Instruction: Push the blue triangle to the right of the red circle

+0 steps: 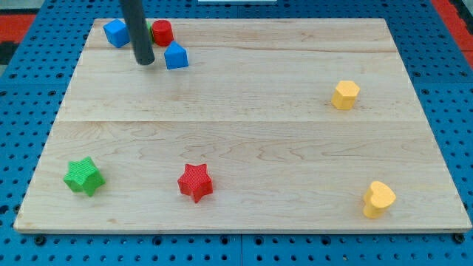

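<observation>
My tip (145,62) down on the board (244,140) in the upper left of the frame; no claw on this rig, just a bare rod, so nothing to open, close or grip. Blue triangle (176,56) just beside it on the view's right, a narrow gap apparently between them. Red circle (162,32) just above and slightly left of the triangle, close, contact not resolvable. A sliver of green behind the rod, shape hidden. Blue block (116,33) at far upper left. Judged: triangle small, light, rigid, likely slides freely on smooth wood and rotates if struck off-centre. No hold possible; best contact low on its lower-left flat face, pushing up and rightward.
</observation>
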